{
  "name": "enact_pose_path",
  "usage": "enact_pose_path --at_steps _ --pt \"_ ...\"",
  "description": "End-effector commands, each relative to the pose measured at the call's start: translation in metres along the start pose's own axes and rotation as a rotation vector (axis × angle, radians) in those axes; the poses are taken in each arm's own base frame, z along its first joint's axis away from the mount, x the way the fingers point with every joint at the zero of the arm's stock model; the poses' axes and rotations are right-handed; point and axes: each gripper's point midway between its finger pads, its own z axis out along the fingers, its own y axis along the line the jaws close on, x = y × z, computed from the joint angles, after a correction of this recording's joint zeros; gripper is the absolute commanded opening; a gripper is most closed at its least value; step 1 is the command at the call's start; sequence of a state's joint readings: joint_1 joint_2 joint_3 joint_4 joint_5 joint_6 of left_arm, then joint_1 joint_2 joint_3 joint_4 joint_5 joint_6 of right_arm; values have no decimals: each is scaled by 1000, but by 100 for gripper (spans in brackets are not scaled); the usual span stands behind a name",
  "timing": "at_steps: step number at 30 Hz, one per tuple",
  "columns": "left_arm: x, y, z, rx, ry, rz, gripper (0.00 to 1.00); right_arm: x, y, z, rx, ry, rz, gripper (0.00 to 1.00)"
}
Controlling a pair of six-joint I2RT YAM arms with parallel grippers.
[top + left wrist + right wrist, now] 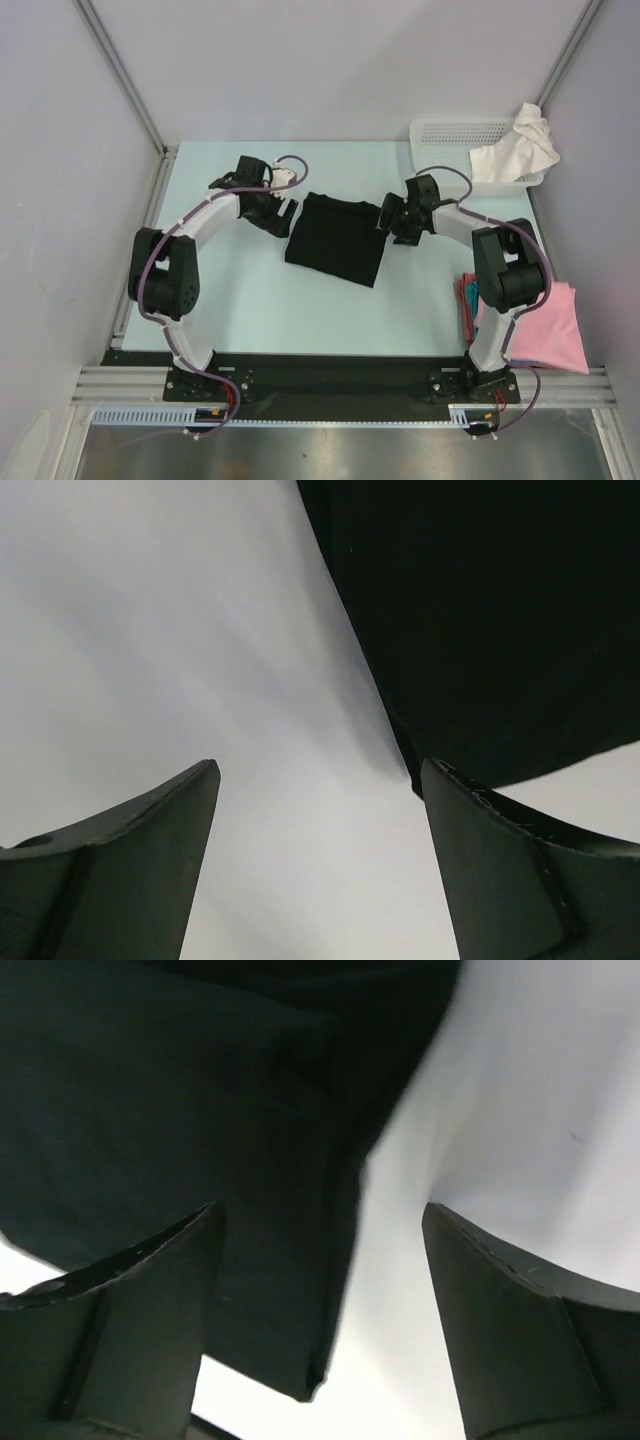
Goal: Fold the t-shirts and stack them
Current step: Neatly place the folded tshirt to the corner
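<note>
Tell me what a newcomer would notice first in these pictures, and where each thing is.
A folded black cloth t-shirt lies in the middle of the pale table, with the open left gripper and open right gripper at its two side edges. At the far right corner a white cloth t-shirt hangs over a white plastic mesh basket. A pink cloth t-shirt lies at the near right edge.
</note>
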State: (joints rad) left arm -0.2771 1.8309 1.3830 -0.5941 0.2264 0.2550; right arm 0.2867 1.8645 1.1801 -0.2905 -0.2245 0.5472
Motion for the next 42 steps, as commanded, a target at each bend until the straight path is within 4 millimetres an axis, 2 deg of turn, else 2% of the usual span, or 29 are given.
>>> enact_pose_path --at_steps 1,5,8,9,10,12,13,14,15,17,18,20,21,22,24,28,31,35,36,37,38,40,41,42 --pt "-10 -1 -31 0 -81 19 88 -5 20 18 -97 -14 51 81" --pt "-6 1 -42 4 -100 1 87 11 25 32 -155 36 114 64" --pt "-6 5 -49 -7 -117 -5 87 12 21 41 -167 32 145 37" --pt "-7 8 -52 -13 -125 -11 87 6 19 42 -175 21 152 14" --pt "-6 9 -52 -14 -125 -12 87 2 18 41 -184 20 156 1" --pt "-4 12 -55 -20 -127 -18 87 -10 11 34 -199 19 160 0" --pt "-5 13 -59 -23 -137 -18 87 -11 5 31 -193 31 94 0" --pt "-3 14 -59 -29 -139 -18 87 -25 8 24 -181 15 45 0" --pt "-2 15 -61 -32 -142 -17 87 -12 -5 15 -107 83 26 0" --pt "1 13 -65 -35 -152 -10 87 -18 -20 -1 -23 77 -113 0" --pt "2 13 -65 -37 -152 -3 87 -6 -26 -12 5 127 -142 0" --pt "4 15 -68 -46 -154 5 87 -7 -27 -33 25 135 -227 0" --pt "2 17 -69 -50 -157 1 87 6 -35 -44 62 190 -230 0" --pt "2 18 -70 -50 -158 -2 87 8 -34 -57 79 193 -249 0" --pt "-1 18 -73 -46 -165 1 87 20 -47 -77 159 246 -302 0" --pt "-6 22 -80 -66 -173 26 87 28 -67 -115 337 290 -445 0" --pt "-11 27 -86 -79 -189 32 87 25 -92 -143 526 333 -545 0" --pt "-17 37 -93 -101 -203 25 87 28 -80 -159 500 326 -639 0" --pt "-18 39 -94 -103 -206 28 87 32 -72 -168 493 314 -691 0" --pt "-19 40 -95 -104 -209 26 87 35 -73 -174 508 317 -732 0" --pt "-20 43 -96 -107 -210 26 87 38 -85 -182 569 337 -796 0" --pt "-20 48 -98 -118 -210 26 87 47 -93 -201 622 360 -890 0" --pt "-21 50 -98 -119 -212 27 87 44 -101 -210 670 369 -944 0" --pt "-21 54 -100 -126 -215 23 87 51 -110 -216 694 406 -964 0"
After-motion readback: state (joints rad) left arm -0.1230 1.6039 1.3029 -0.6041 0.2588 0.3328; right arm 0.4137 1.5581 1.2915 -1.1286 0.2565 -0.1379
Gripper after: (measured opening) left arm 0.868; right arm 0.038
